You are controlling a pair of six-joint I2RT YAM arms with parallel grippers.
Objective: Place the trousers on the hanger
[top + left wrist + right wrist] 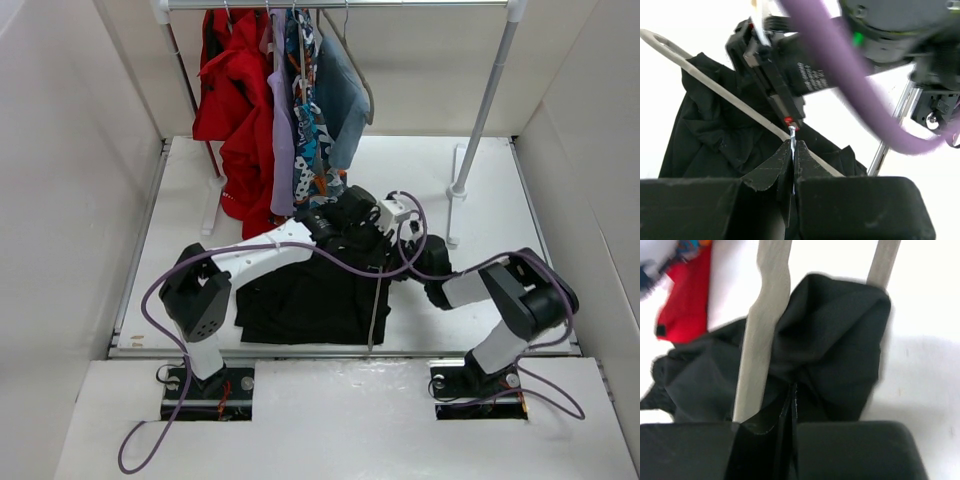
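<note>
Black fabric trousers heaped on white table.
Left gripper clamps the wire hook of the thin grey-beige triangular hanger; right gripper pinches trouser cloth; purple cable crosses close.

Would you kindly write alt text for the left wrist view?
The left pincer is shut on the wire hook of the hanger, whose pale bar crosses diagonally over the crumpled black trousers; the right pincer is close above.

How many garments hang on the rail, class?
4, left to right: red garment, lilac garment, patterned garment, blue-grey garment. More may be hidden between them.
</note>
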